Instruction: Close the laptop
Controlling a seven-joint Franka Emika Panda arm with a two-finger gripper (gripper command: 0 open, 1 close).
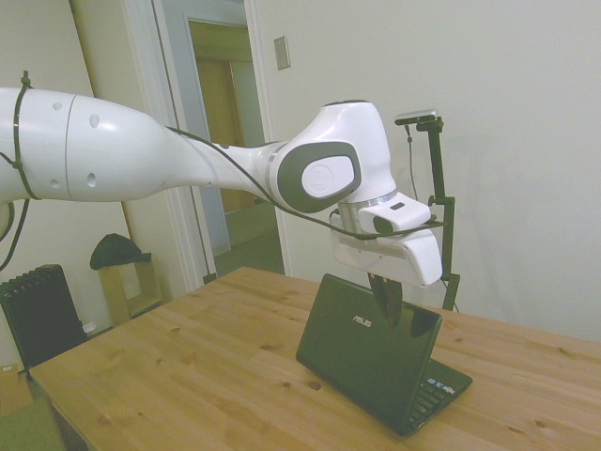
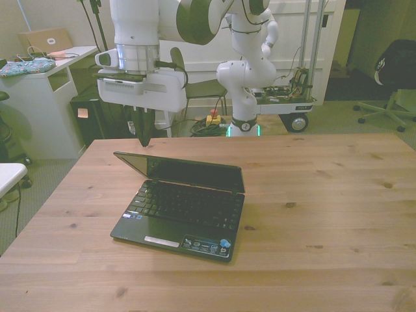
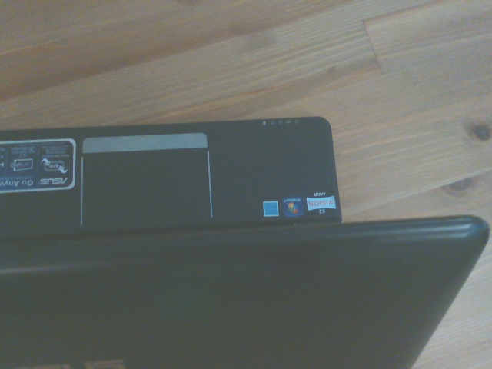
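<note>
Front view: wooden table [image 2: 338, 214] fills the frame, with the white arm [image 2: 136, 39] coming down over its far side toward the front view's left. Laptop [image 2: 185, 208] sits on the table left of centre in that view, base flat, keyboard facing the camera, lid tipped well forward over the keys, roughly halfway shut or a bit more. Side view shows the glossy lid back with the ASUS logo [image 1: 362, 321] leaning away from the arm.

Gripper [image 2: 143, 133] hangs tip-down just behind the lid's top edge, at the corner on the front view's left. In both room views the fingers read as one dark wedge coming to a point with no gap between them, so they look pressed together and holding nothing. Side view puts the tip near the lid's top edge, still a little clear of it.

Wrist view: looks over the lid edge [image 3: 307, 231] down onto the palm rest [image 3: 269, 169], touchpad [image 3: 146, 184] and small stickers [image 3: 300, 206].

Step in hand, as I judge it: bringing the closed tip up to the half-shut lid, not yet pushing it. Next move calls for driving the tip forward onto the lid and down along its arc, staying on the upper edge so it doesn't slip off the glossy surface or shove the base along the table, until lid meets palm rest.
</note>
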